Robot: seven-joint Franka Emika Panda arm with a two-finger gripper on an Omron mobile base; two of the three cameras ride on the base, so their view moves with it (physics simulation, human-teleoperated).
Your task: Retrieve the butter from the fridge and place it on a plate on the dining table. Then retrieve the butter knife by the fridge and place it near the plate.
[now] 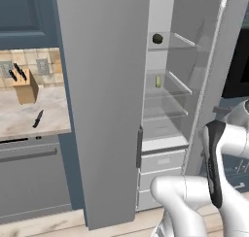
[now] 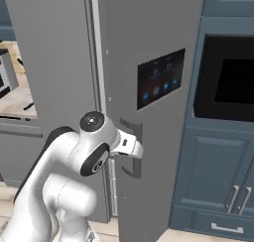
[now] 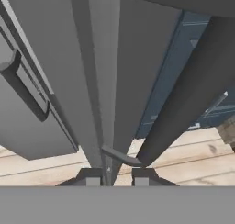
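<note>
The grey fridge (image 1: 104,100) stands with its right door (image 2: 149,102) swung open and its left door closed. The butter (image 1: 158,81), a small pale yellow-green stick, stands on a middle glass shelf inside. The butter knife (image 1: 38,118) lies slim and dark on the counter left of the fridge. My gripper (image 3: 115,177) is open by the open door's long slim handle (image 3: 98,103), which runs off to the right of the two fingertips. In the right base view my hand (image 2: 128,146) sits at that door's edge, below the dark control panel (image 2: 159,79). The plate and the dining table are out of view.
A tan knife block (image 1: 25,87) with black-handled knives stands on the counter behind the butter knife. A dark round item (image 1: 157,38) sits on the fridge's top shelf. White drawers (image 1: 160,165) fill the fridge's bottom. A black wall oven (image 2: 225,80) and dark blue cabinets (image 2: 218,176) flank the open door.
</note>
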